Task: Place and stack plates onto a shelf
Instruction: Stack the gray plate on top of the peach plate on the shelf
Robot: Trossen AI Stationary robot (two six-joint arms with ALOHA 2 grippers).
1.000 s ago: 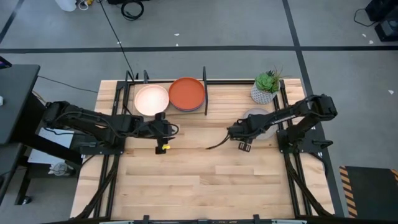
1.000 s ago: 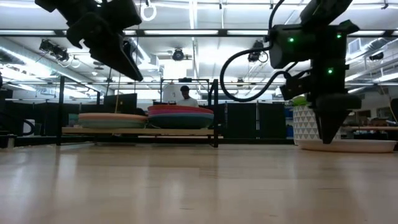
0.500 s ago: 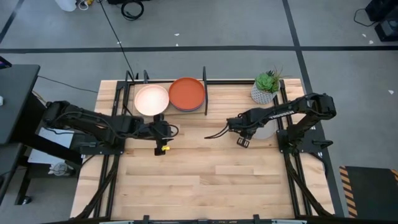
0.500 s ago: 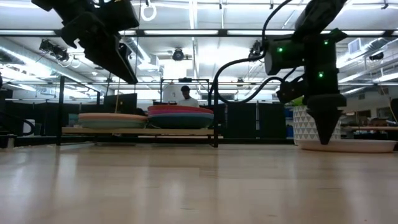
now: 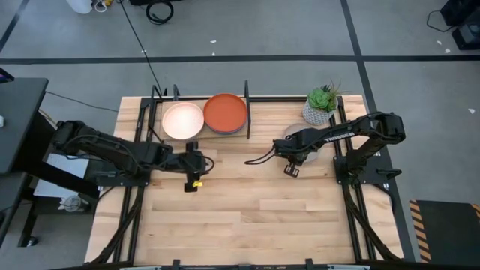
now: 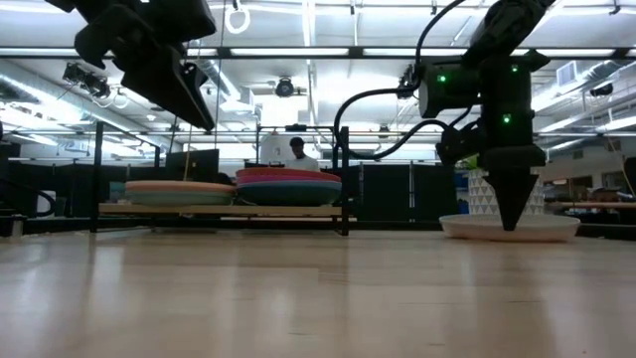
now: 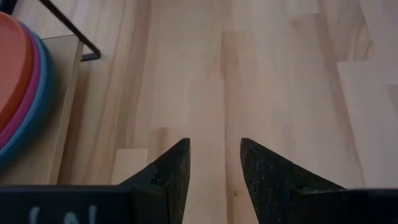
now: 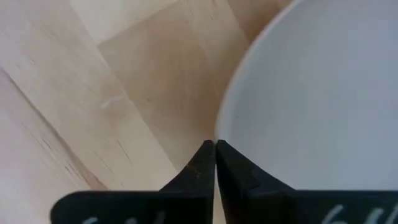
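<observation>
The shelf (image 5: pixel 244 135) stands at the table's far edge with two stacks of plates on it: a cream-topped stack (image 5: pixel 183 120) and an orange-red-topped stack (image 5: pixel 226 112). A grey plate (image 5: pixel 307 139) lies on the table in front of the plant pot. My right gripper (image 5: pixel 289 152) is shut on it and points down (image 6: pixel 512 221). My left gripper (image 5: pixel 193 155) hangs open and empty above the table in front of the shelf. Its wrist view shows the orange-red, magenta and blue plate edges (image 7: pixel 22 93). My right gripper pinches the grey plate's rim (image 8: pixel 219 134) between its two fingertips, on the side toward the table's near edge. The fingers come from above, pointing down (image 6: pixel 512 204). The plate stays about level, and its underside seems to rest on the table (image 6: pixel 509 237).
A white pot with a green plant (image 5: pixel 319 109) stands at the far right, just behind the grey plate. Black upright rods (image 5: pixel 247 96) frame the shelf. Bare tabletop (image 5: pixel 247 217) spreads across the middle and near side. A person (image 6: pixel 295 151) shows far behind the table.
My right gripper has barely moved and has just closed on the grey plate's rim, and the plate has slid along the table away from the right side. My left gripper has drawn back a little from the shelf toward the near edge.
</observation>
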